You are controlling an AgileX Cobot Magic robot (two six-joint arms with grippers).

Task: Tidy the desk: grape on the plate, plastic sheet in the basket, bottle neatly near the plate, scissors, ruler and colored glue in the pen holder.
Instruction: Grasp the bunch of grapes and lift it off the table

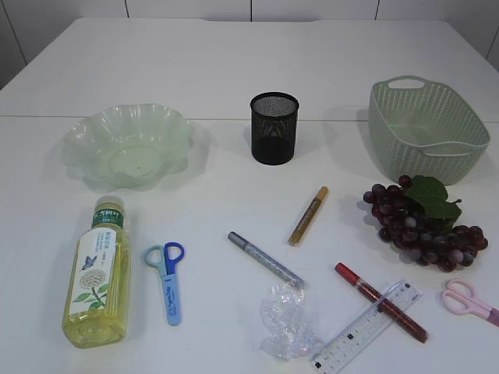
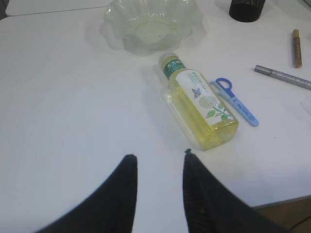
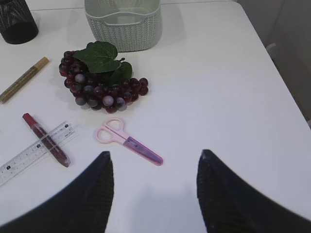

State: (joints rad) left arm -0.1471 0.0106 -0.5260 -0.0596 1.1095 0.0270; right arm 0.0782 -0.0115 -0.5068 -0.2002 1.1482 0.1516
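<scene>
The grape bunch (image 1: pixel 425 222) lies right of centre, below the green basket (image 1: pixel 427 128). A crumpled plastic sheet (image 1: pixel 288 321) rests beside the clear ruler (image 1: pixel 366 326), which the red glue pen (image 1: pixel 380 302) crosses. Silver (image 1: pixel 265 259) and gold (image 1: pixel 309 216) glue pens lie mid-table. The bottle (image 1: pixel 97 273) lies on its side below the glass plate (image 1: pixel 129 144), with blue scissors (image 1: pixel 166 280) next to it. Pink scissors (image 3: pixel 127 141) lie just ahead of my open right gripper (image 3: pixel 155 153). My left gripper (image 2: pixel 158 155) is open and empty, near the bottle's base (image 2: pixel 216 136). The black pen holder (image 1: pixel 274 128) stands upright.
The table's right edge (image 3: pixel 272 53) drops off beside the basket (image 3: pixel 122 22). The near edge (image 2: pixel 282 201) shows by the left gripper. Neither arm appears in the exterior view.
</scene>
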